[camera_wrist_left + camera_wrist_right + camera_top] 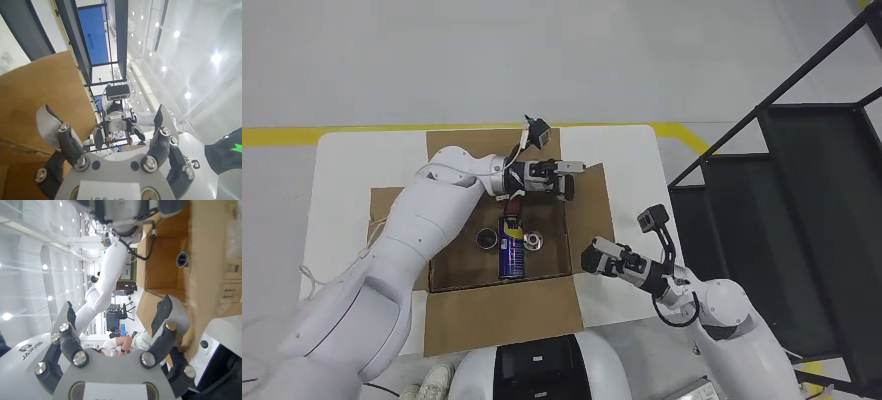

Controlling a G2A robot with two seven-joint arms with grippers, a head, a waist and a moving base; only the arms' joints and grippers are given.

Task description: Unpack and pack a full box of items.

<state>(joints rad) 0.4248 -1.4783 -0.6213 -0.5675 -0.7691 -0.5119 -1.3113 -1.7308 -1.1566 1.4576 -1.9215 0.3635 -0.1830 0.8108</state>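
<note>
Seemingly early on, the box (pixel 502 310) at the table's (pixel 352 170) centre holds a spray can (pixel 512 250), dark jar (pixel 486 239) and small silver piece (pixel 533 240), all left to lift out, while the left end effector (pixel 570 185) at its 1 o'clock and the right end effector (pixel 592 257) at 4 o'clock gape empty.

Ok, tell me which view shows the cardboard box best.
The top view: the whole cardboard box lies open, flaps spread, a blue can lying inside. The left wrist view catches one flap close up; the right wrist view looks past a flap at part of the interior and a round dark item.
</note>
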